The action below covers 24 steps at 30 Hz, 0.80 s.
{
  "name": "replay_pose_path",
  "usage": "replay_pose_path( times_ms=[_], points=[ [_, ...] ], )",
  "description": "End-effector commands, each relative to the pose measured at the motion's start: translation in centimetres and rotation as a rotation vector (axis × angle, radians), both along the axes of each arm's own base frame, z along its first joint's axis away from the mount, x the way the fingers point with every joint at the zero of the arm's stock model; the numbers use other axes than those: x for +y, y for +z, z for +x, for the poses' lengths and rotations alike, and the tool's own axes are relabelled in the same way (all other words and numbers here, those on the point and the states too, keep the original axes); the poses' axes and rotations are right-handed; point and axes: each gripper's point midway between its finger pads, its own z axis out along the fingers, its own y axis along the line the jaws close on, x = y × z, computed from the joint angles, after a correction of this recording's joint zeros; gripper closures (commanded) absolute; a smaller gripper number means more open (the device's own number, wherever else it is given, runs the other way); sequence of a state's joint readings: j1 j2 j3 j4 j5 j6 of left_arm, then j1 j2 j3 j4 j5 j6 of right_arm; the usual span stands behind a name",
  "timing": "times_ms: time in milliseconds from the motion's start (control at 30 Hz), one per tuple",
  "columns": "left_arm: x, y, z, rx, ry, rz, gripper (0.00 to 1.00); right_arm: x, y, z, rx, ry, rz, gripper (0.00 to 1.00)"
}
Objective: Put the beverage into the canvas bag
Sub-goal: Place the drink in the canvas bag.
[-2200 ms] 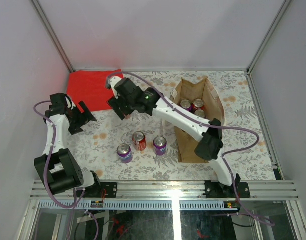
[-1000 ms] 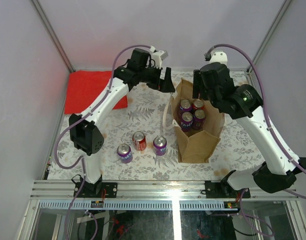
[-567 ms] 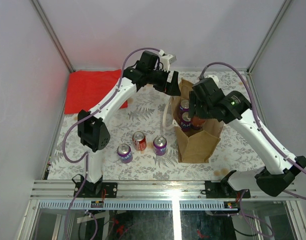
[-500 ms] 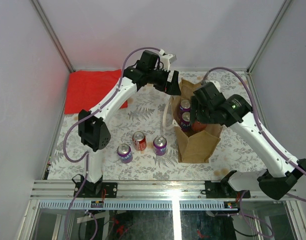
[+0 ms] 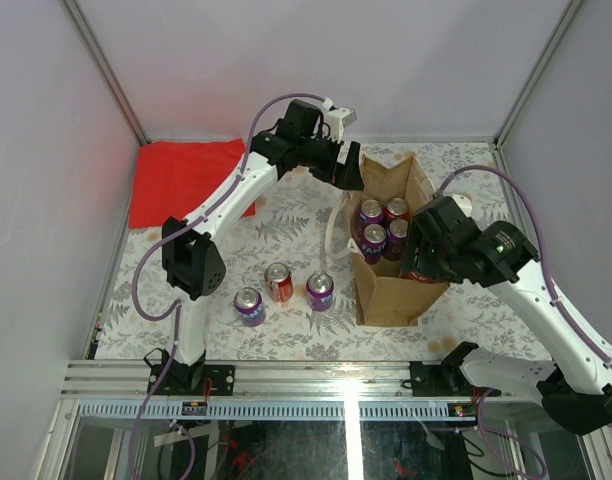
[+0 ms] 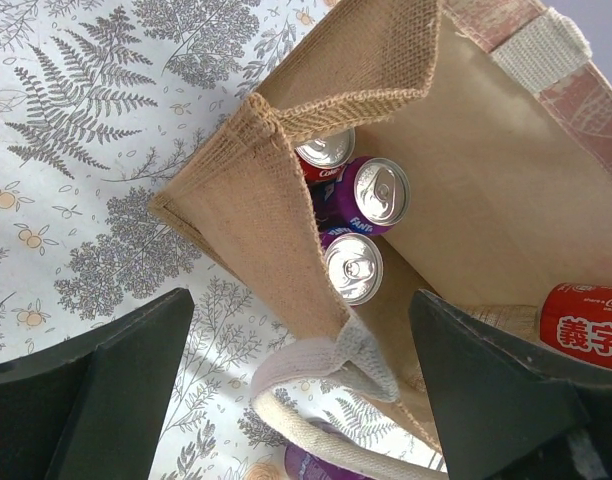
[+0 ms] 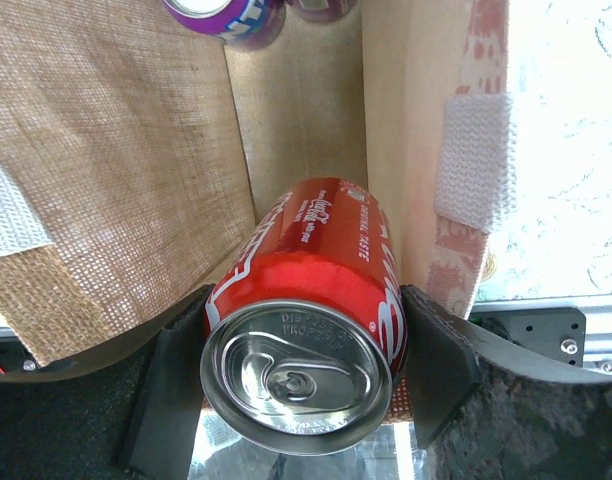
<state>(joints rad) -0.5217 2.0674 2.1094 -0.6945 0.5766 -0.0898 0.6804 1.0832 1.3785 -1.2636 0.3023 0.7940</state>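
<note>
The canvas bag (image 5: 388,290) stands open right of centre, with several cans upright inside. My right gripper (image 5: 418,262) is shut on a red cola can (image 5: 416,273) and holds it at the bag's near right side. In the right wrist view the red can (image 7: 311,280) sits between my fingers (image 7: 441,360), inside the bag's mouth next to its inner wall (image 7: 136,150). My left gripper (image 5: 348,172) is open at the bag's far left corner. In the left wrist view its fingers (image 6: 86,385) straddle the bag's wall (image 6: 266,230) and cream handle (image 6: 311,365) without touching.
Two purple cans (image 5: 249,305) (image 5: 320,290) and one red can (image 5: 278,282) stand on the floral tablecloth left of the bag. A flat red cloth (image 5: 181,180) lies at the far left. Grey walls enclose the table.
My right gripper has moved toward the near right with the red can, along the bag's opening. My left gripper has moved to the bag's far left corner.
</note>
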Motion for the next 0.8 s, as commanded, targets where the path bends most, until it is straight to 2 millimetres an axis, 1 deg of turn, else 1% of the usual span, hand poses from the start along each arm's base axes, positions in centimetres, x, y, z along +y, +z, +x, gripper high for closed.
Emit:
replay_pose_path(
  times_ms=[0,67,167,267,367,433,600,767],
  points=[
    [0.0,0.3,0.5,-0.027,-0.016,-0.001,0.11,-1.1,-0.4,-2.1,0.036,-0.043,0.024,1.00],
    [-0.1,0.1,0.5,-0.021,-0.017,-0.001,0.11,-1.3,-0.6,-2.0,0.032,-0.044,0.011,1.00],
    [-0.2,0.0,0.6,-0.020,-0.020,-0.002,0.11,-0.8,-0.6,-0.2,0.003,-0.020,-0.026,1.00],
    [-0.2,-0.1,0.6,-0.024,-0.022,0.001,0.11,0.0,-1.2,1.8,-0.007,-0.004,-0.074,1.00],
    [0.0,-0.1,0.6,-0.028,-0.019,0.007,0.11,1.0,-1.7,3.7,-0.051,-0.012,-0.068,1.00],
    [0.0,-0.2,0.5,-0.026,-0.022,0.011,0.11,1.3,-1.9,4.5,-0.064,-0.024,-0.072,1.00],
    [0.2,-0.4,0.2,-0.021,-0.024,0.017,0.11,1.6,-2.3,6.2,-0.091,-0.046,-0.095,1.00],
    [0.4,-0.2,0.1,-0.028,-0.022,0.021,0.11,1.7,-3.3,7.4,-0.085,-0.052,-0.118,1.00]
  ],
)
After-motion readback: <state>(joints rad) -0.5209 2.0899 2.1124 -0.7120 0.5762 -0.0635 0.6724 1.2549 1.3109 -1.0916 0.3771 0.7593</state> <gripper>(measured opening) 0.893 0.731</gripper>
